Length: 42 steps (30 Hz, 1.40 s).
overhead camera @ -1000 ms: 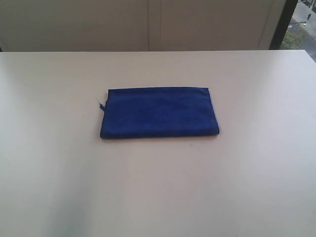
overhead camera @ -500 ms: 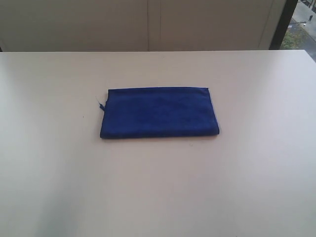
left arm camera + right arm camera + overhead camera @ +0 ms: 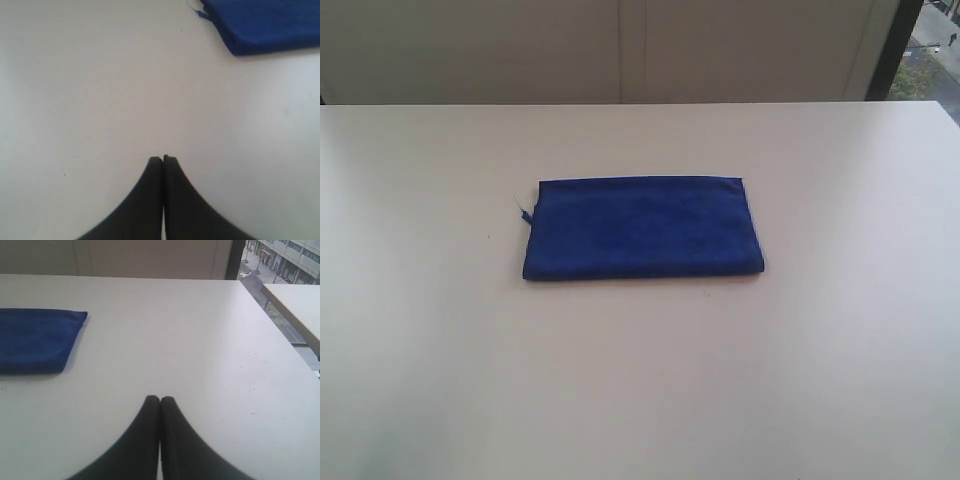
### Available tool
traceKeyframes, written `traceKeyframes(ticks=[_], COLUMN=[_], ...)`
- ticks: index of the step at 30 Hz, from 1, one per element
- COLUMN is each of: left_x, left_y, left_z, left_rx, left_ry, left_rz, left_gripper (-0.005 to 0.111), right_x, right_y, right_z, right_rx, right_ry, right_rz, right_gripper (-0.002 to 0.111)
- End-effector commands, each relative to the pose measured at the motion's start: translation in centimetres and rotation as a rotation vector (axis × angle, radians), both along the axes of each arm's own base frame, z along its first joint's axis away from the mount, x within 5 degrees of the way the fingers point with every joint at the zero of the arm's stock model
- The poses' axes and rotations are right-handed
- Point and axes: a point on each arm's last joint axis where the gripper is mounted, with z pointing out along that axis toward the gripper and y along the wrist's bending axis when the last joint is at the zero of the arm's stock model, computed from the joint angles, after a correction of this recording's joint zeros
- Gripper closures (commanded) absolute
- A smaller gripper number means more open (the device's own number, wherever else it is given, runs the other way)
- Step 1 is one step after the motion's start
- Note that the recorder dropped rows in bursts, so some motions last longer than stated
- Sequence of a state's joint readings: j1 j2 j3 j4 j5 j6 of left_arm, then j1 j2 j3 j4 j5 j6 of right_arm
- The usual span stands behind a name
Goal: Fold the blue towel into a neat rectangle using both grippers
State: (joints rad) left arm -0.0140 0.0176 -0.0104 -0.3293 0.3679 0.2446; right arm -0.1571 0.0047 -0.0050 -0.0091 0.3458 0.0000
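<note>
Left gripper [image 3: 163, 159] and right gripper [image 3: 160, 399]: both closed, empty, above bare table [image 3: 640, 380]. Blue towel [image 3: 642, 228]: folded rectangle, centre of exterior frame, untouched.

My pale off-white desk [image 3: 640, 380] spreading wide in front of me, cream wall panels [image 3: 470, 50] behind its far edge, a dark window frame [image 3: 898, 45] at the far right corner, a second desk [image 3: 295, 305] off to my right, grey buildings [image 3: 295, 250] and a street [image 3: 257, 282] outside.

blue towel [image 3: 265, 22]: cut by edge (both wrist views) | corner tag [image 3: 526, 214]: unclear
</note>
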Motion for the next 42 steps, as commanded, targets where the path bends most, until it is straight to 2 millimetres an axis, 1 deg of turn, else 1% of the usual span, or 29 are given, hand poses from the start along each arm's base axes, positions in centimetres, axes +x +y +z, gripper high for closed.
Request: traceKeyframes(ticks=[1, 14, 21, 26, 30, 42], left_x=[0.0, -0.1, 0.0, 0.1, 0.1, 0.1], left_y=[-0.1, -0.2, 0.2, 0.7, 1.0, 1.1], left_z=[-0.2, -0.1, -0.2, -0.2, -0.3, -0.3], left_rx=[-0.036, -0.056, 0.026, 0.041, 0.035, -0.029], left_ry=[-0.001, -0.007, -0.023, -0.024, -0.014, -0.002], left_rz=[0.003, 0.000, 0.016, 0.064, 0.111, 0.146], left_gripper=[0.107, 0.107, 0.107, 0.107, 0.107, 0.107], right_x=[0.0, 0.0, 0.0, 0.0, 0.0, 0.0], right_y=[0.0, 0.0, 0.0, 0.0, 0.0, 0.0], right_z=[-0.1, -0.1, -0.1, -0.1, -0.1, -0.1], right_rx=[-0.012, -0.012, -0.012, -0.012, -0.012, -0.012], right_ry=[0.001, 0.001, 0.001, 0.001, 0.001, 0.001], right_rz=[-0.004, -0.004, -0.004, -0.004, -0.004, -0.004], right_gripper=[0.108, 0.108, 0.108, 0.108, 0.108, 0.108])
